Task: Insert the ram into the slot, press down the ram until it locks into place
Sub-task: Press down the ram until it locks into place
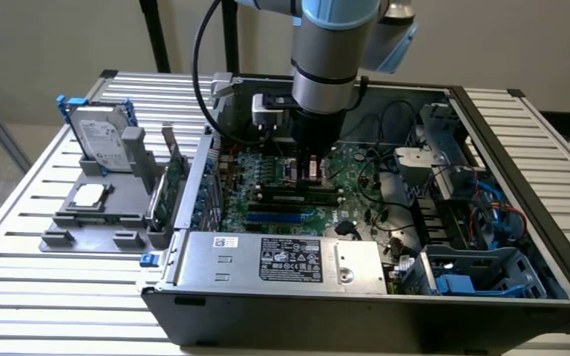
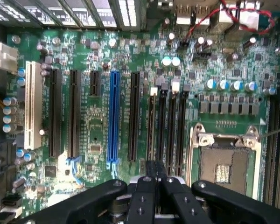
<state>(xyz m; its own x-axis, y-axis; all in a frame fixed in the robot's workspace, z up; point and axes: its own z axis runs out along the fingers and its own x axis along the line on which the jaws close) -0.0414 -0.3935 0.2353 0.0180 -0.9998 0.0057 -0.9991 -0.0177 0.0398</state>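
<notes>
The exterior view is looking down at an angle, from some way off, into the open computer case (image 1: 364, 297) on a slatted table (image 1: 38, 297). The wrist view is facing straight down, close over the motherboard (image 2: 102, 140); both views are sharing that board (image 1: 265, 215) and its sockets.

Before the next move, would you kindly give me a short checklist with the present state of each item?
1. Gripper above the memory slots: ok.
2. Ram lying lengthwise under the gripper, along the slots: ok.
3. Ram fully seated in the slot: cannot tell.
4. End clips locked: cannot tell.
5. CPU socket beside the slots, clear of the gripper: ok.
</notes>
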